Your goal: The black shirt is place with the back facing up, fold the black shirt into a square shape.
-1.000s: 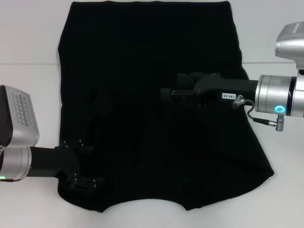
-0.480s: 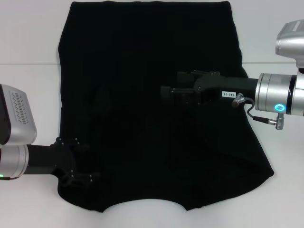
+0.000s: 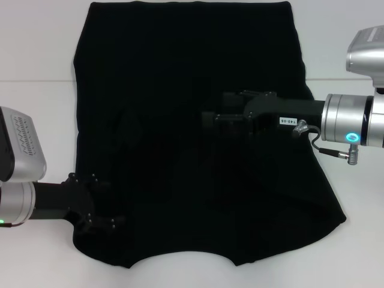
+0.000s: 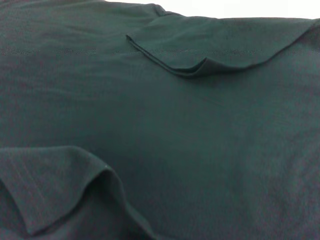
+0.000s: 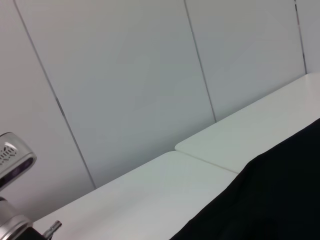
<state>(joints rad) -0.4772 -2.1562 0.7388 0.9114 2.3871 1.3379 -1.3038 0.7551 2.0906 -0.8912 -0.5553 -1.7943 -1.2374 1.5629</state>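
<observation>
The black shirt lies spread flat on the white table, its curved neckline at the near edge. My left gripper rests low over the shirt's near-left corner, black against the black cloth. My right gripper reaches in from the right and hovers over the middle of the shirt, pointing left. In the left wrist view the shirt fills the picture, with a folded hem ridge and a raised fold. In the right wrist view only an edge of the shirt shows.
Bare white table borders the shirt on both sides and along the near edge. A table seam runs across at mid-depth. In the right wrist view there is a panelled wall and the left arm's silver housing.
My left arm has drawn back a little to the left along the shirt's near-left corner. The right arm has barely shifted. The shirt lies as before.
</observation>
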